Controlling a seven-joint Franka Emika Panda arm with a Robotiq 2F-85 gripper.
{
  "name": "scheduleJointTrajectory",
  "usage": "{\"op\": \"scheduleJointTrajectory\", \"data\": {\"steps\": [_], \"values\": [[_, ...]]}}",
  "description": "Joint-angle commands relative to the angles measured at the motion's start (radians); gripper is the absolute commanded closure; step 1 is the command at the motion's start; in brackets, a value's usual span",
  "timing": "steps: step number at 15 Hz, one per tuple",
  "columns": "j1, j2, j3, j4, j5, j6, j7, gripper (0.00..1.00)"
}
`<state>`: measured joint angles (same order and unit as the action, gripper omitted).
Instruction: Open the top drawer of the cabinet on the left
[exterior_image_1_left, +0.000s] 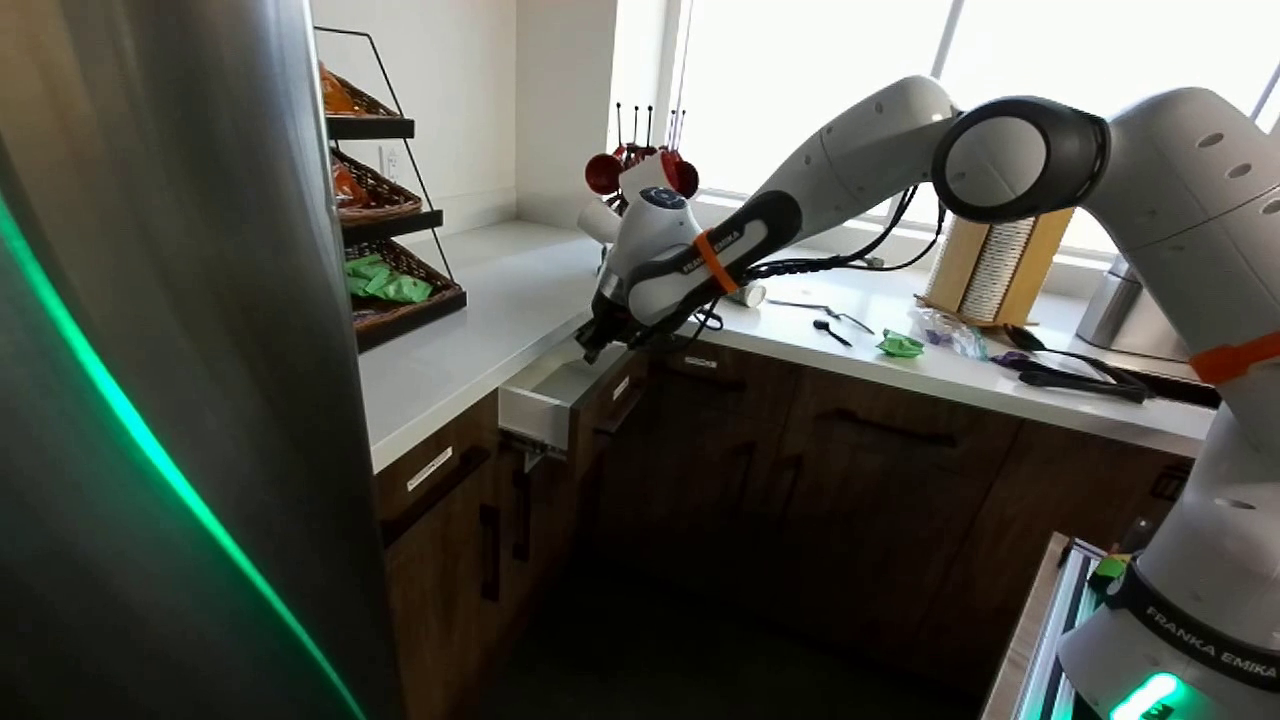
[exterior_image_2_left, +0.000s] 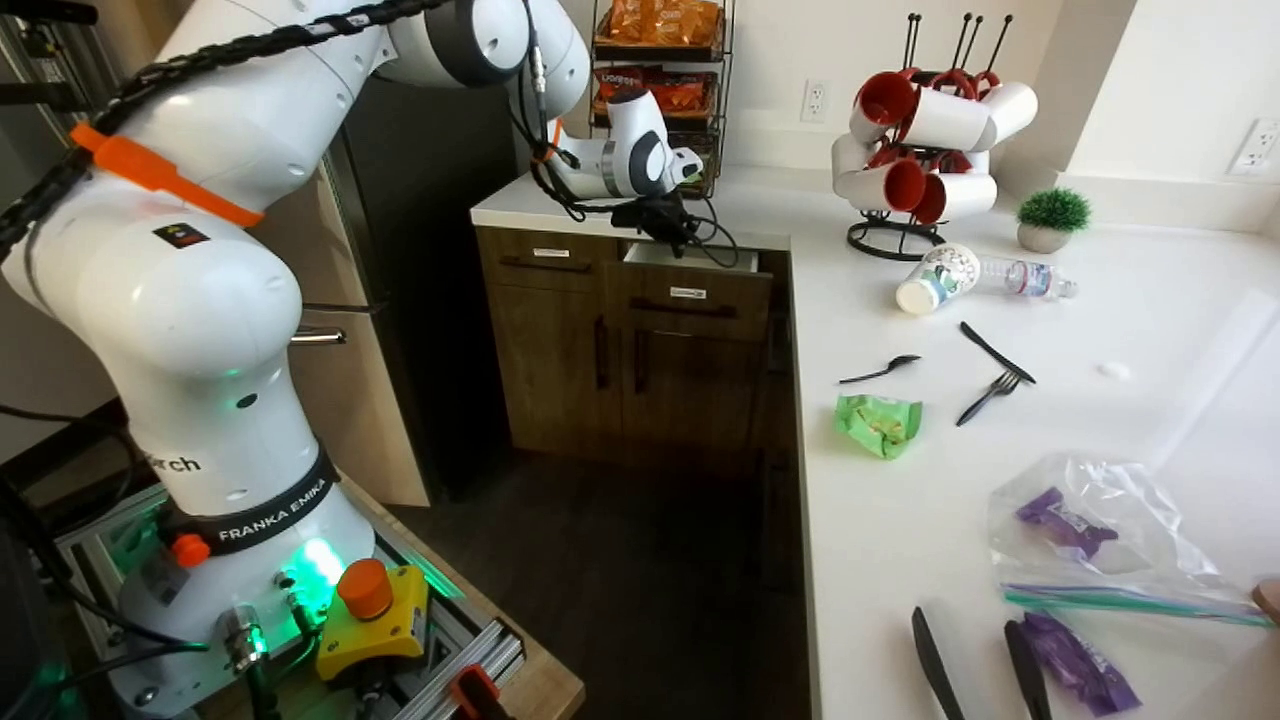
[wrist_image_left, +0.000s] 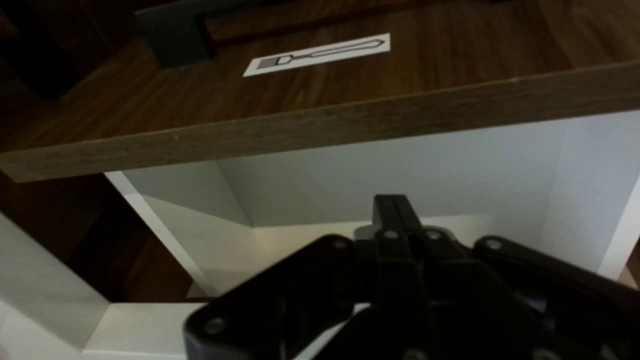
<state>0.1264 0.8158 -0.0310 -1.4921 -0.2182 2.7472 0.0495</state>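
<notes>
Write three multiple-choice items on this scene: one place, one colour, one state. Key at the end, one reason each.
1. Where does the potted plant stand?
A on the snack shelf
B on the floor
C on the countertop, near the mugs

2. Which colour are the mugs inside, where visible?
A red
B blue
C green

3. State of the top drawer and the jaws?
A drawer shut, jaws wide apart
B drawer pulled out, jaws shut
C drawer shut, jaws clamped on a mug

1: C, an exterior view shows its pot on the white surface beside them.
2: A, their visible openings are red in an exterior view.
3: B, the drawer's pale inside shows in both exterior views, and in the wrist view the jaws meet with nothing visible between.
</notes>
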Motion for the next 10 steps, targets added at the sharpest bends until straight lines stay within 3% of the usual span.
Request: {"op": "scheduleJointTrajectory", "data": {"steps": [1,6,10], "values": [[-0.029,0.035,0.037,0.043,0.037,-0.039,-0.073,1.00],[-0.060,0.029,0.064,0.041,0.061,-0.083,-0.120,1.00],[-0.083,0.016,0.096,0.048,0.088,-0.186,-0.178,1.00]]}}
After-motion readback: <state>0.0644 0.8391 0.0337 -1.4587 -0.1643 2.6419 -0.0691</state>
